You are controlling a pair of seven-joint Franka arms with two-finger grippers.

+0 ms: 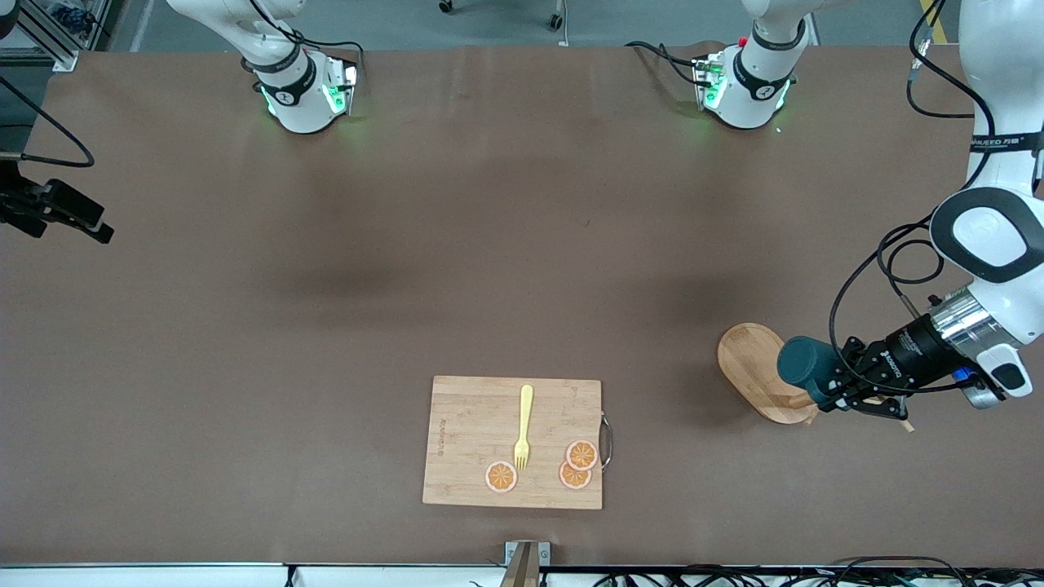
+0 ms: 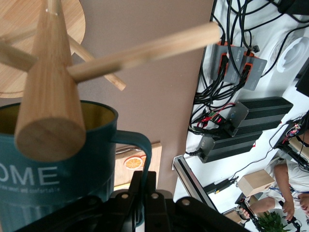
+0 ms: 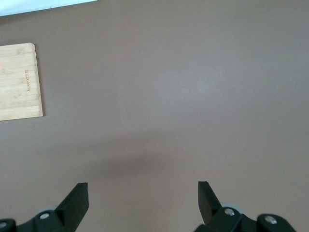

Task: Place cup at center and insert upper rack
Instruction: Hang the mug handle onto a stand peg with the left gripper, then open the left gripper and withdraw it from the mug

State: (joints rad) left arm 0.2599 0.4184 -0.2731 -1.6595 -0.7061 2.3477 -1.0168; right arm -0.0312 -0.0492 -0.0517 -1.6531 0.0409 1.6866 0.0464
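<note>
Teal cup (image 1: 803, 364) hangs pinched by its handle in my left tool (image 1: 833, 390) beside the upper rack (image 1: 763, 381); centre lies toward my waiting right tool (image 3: 143, 193), spread wide.

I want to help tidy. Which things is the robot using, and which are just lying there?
Using:
- cup, held in the left end effector
- upper rack

Just lying there:
- cutting board
- yellow fork
- orange slices
</note>
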